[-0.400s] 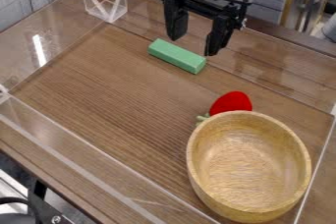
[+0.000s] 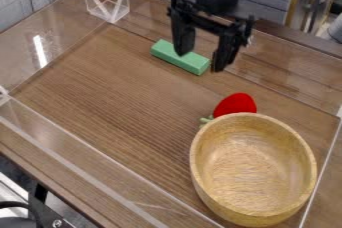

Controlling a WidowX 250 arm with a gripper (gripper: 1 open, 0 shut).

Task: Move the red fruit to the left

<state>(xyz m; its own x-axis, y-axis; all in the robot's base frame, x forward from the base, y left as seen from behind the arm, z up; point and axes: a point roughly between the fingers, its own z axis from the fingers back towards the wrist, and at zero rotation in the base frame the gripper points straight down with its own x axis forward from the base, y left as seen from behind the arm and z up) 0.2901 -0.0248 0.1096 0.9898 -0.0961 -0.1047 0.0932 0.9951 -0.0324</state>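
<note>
The red fruit (image 2: 237, 104) is a small strawberry lying on the wooden table just behind the rim of the wooden bowl (image 2: 254, 168), touching or nearly touching it. A bit of green cap shows at its lower left. My gripper (image 2: 202, 56) hangs above the table behind and to the left of the fruit, pointing down, with its two black fingers (image 2: 179, 41) spread open and nothing between them. It stands in front of the flat green block (image 2: 181, 56).
A clear plastic wall (image 2: 54, 137) fences the table along the front and sides. A small clear stand (image 2: 104, 7) sits at the back left. The bowl fills the front right corner.
The gripper has come lower and a little toward the front, now overlapping the green block in the picture. Fruit, bowl and block have not moved.
</note>
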